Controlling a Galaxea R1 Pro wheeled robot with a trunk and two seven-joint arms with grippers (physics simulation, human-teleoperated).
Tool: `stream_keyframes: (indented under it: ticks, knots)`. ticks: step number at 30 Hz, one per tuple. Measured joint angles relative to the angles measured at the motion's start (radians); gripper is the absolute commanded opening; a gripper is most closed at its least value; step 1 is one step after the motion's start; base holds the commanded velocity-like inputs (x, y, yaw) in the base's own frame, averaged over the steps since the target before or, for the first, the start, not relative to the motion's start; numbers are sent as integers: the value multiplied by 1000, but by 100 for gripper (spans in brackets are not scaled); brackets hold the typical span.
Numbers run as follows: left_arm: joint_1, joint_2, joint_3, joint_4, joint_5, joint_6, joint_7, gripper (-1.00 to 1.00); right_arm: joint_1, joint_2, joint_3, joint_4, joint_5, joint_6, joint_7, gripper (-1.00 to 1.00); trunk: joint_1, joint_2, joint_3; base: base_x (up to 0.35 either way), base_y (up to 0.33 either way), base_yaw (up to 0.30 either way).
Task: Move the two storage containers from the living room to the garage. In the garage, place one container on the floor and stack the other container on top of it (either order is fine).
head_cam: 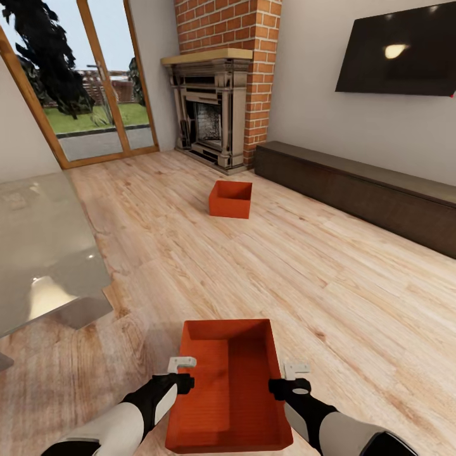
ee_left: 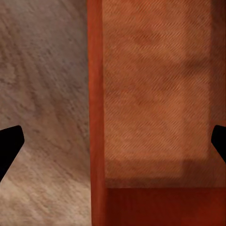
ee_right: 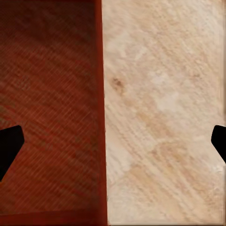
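Observation:
Two orange-red storage containers stand on the living room's light wood planks. The near container [head_cam: 228,386] lies just in front of me, long side pointing away. The far container [head_cam: 230,199] sits before the fireplace. My left gripper [head_cam: 183,373] hangs over the near tub's left wall and my right gripper [head_cam: 288,379] over its right wall. In the left wrist view the left gripper [ee_left: 113,143] is open, its fingers wide on either side of the wall [ee_left: 96,117]. Likewise open, the right gripper [ee_right: 113,143] straddles the opposite wall [ee_right: 100,117]. The garage is out of view.
A glass-topped table [head_cam: 44,253] juts in from the left. A long dark low cabinet [head_cam: 354,190] runs along the right wall under a black screen [head_cam: 399,54]. The red-brick fireplace [head_cam: 212,114] and glazed doors [head_cam: 95,82] stand at the back.

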Motion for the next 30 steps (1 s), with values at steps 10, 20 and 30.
stream_keyframes:
  ticks: [10, 20, 30]
  knots:
    - [0, 1, 1, 4, 1, 2, 0, 100, 5, 3, 0, 15, -2, -21, 0, 100, 0, 0, 0, 0, 0, 0]
    - [0, 3, 2, 62, 3, -4, 0, 100, 13, 4, 0, 16, -1, -21, 0, 100, 0, 0, 0, 0, 0, 0]
    - [0, 7, 4, 66, 0, -9, 0, 100, 17, 4, 0, 16, 0, -21, 0, 100, 0, 0, 0, 0, 0, 0]
